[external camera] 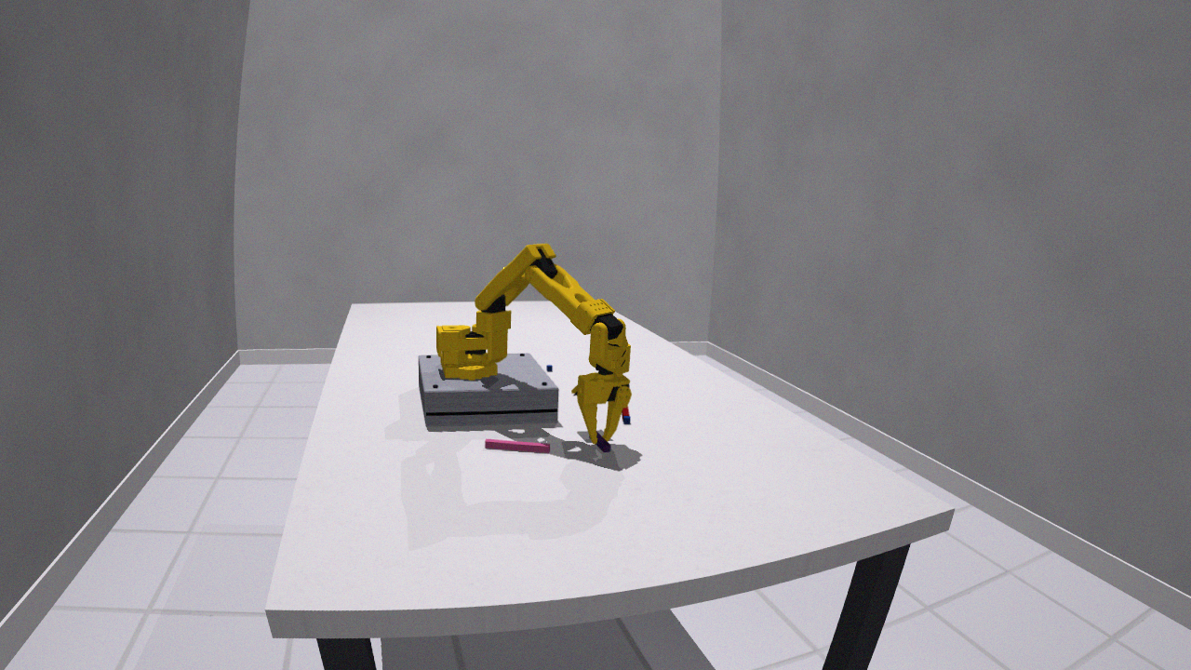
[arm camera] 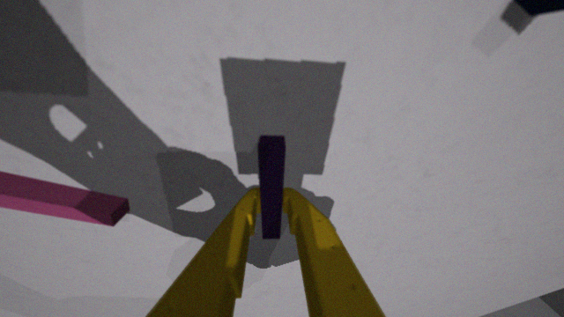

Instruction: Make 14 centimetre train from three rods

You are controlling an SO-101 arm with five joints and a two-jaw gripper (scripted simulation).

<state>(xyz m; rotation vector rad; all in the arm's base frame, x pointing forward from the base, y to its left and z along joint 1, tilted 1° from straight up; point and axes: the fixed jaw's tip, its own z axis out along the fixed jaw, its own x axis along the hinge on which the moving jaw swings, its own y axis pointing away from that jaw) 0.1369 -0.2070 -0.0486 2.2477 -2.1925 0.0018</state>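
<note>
Two views cover this moment. From the exterior camera, the yellow arm (external camera: 549, 287) reaches down from its grey base (external camera: 532, 391) to the white tabletop (external camera: 666, 500), its end effector (external camera: 601, 438) pointing straight down onto a dark purple rod (external camera: 603, 445) that is mostly hidden by the tips. A pink rod (external camera: 516, 446) lies flat just to the side, apart from it. Behind the fingers a red rod (external camera: 625, 411) with a blue piece (external camera: 626, 420) at its end peeks out, and another small blue rod (external camera: 549, 367) sits by the base.

The wrist camera shows what the exterior cannot: the end effector (arm camera: 271, 200) is clamped on the purple rod (arm camera: 271, 176), both fingers pressed to its long sides near its middle. The pink rod (arm camera: 66, 200) enters from the left edge, its end well short of the purple one.
</note>
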